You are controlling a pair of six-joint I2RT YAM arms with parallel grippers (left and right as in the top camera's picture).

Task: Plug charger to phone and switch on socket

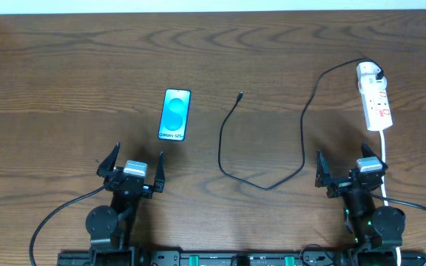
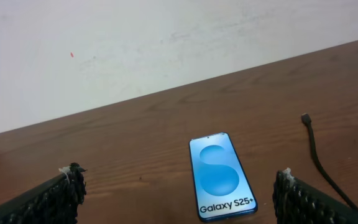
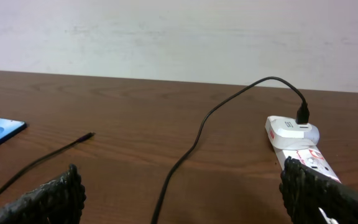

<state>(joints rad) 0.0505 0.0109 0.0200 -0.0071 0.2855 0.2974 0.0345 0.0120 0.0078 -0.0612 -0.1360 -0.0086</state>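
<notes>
The phone [image 1: 175, 114] lies face up on the table at centre left, its blue screen reading "Galaxy S25+"; it also shows in the left wrist view [image 2: 221, 176]. The charger, a thin black cable [image 1: 302, 140], loops across the middle. Its free plug tip [image 1: 240, 95] lies right of the phone, apart from it, and its other end runs to the white plug [image 1: 368, 72] on the socket [image 1: 376, 100] at far right. My left gripper [image 1: 132, 168] is open and empty just below the phone. My right gripper [image 1: 350, 171] is open and empty below the socket.
The socket's white cord [image 1: 385, 159] runs down past my right gripper. The table's far edge meets a pale wall [image 2: 166, 43]. The cable tip also shows in the left wrist view [image 2: 305, 117] and the right wrist view [image 3: 89, 135].
</notes>
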